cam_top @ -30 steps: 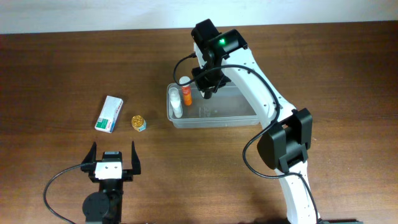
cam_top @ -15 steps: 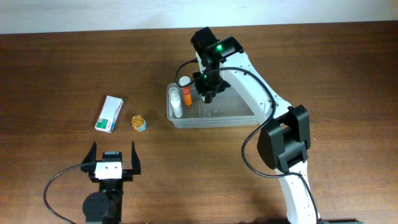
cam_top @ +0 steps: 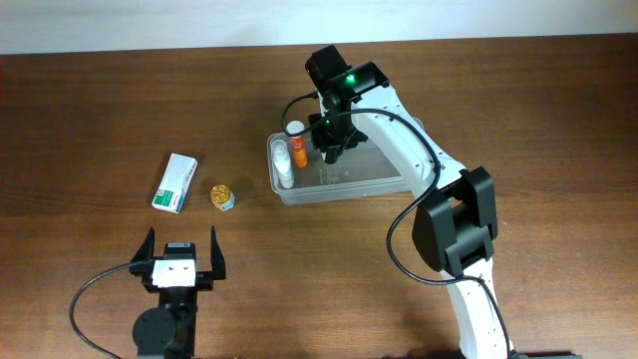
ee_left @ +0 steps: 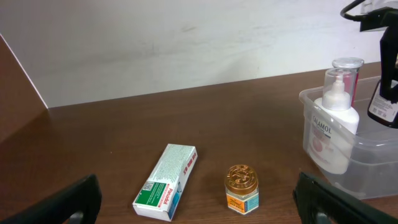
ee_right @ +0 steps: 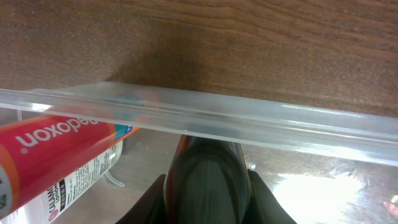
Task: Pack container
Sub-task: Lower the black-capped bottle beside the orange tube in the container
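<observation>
- One container (cam_top: pixel 364 179), a clear tub, sits just at 2 o'clock of the table's (cam_top: pixel 518 120) middle
- Three bottles are in its 9 o'clock end: a white pump bottle (ee_left: pixel 336 134), a red bottle (cam_top: pixel 299 153) with a clear cap, and a dark bottle (ee_left: pixel 387 102)
- One green-and-white box (cam_top: pixel 174 182) and one gold-lidded jar (cam_top: pixel 221 196) lie apart at the tub's 9 o'clock
- The right gripper (cam_top: pixel 330 148) reaches down from 12 o'clock, wrist bent over the tub, pinching the dark bottle upright; whether its base touches the floor is unclear
- The left gripper (cam_top: pixel 180 246) hovers above the table at 7 o'clock, fingers spread wide and holding nothing, pointing towards 12
</observation>
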